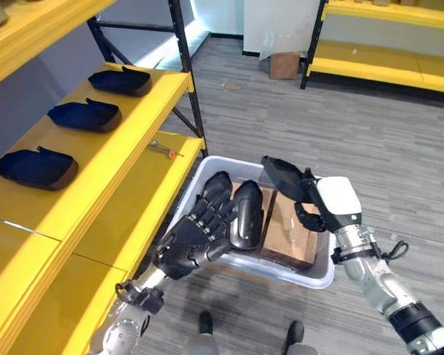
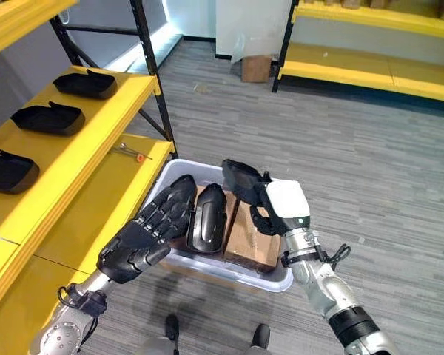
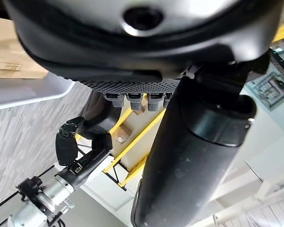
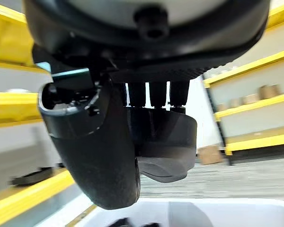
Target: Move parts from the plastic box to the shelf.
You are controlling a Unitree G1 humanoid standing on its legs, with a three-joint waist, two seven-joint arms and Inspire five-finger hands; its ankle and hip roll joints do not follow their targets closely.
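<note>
Three black parts are in play. One part (image 1: 285, 176) is pinched between the curled fingers and thumb of the right robot hand (image 1: 327, 207), held above the far right of the white plastic box (image 1: 320, 275). The other two lie inside the box, just beside the fingertips of the left robot hand (image 1: 196, 237), whose fingers are stretched out and relaxed, grasping nothing, over the box's near left rim. Brown cardboard (image 1: 290, 235) lies in the box below the right robot hand. Three more black parts (image 1: 37, 168) are lined up on the yellow shelf (image 1: 118, 140), well to the left of the left robot hand. A small tool with a red tip (image 1: 163, 149) lies on the lower shelf level.
</note>
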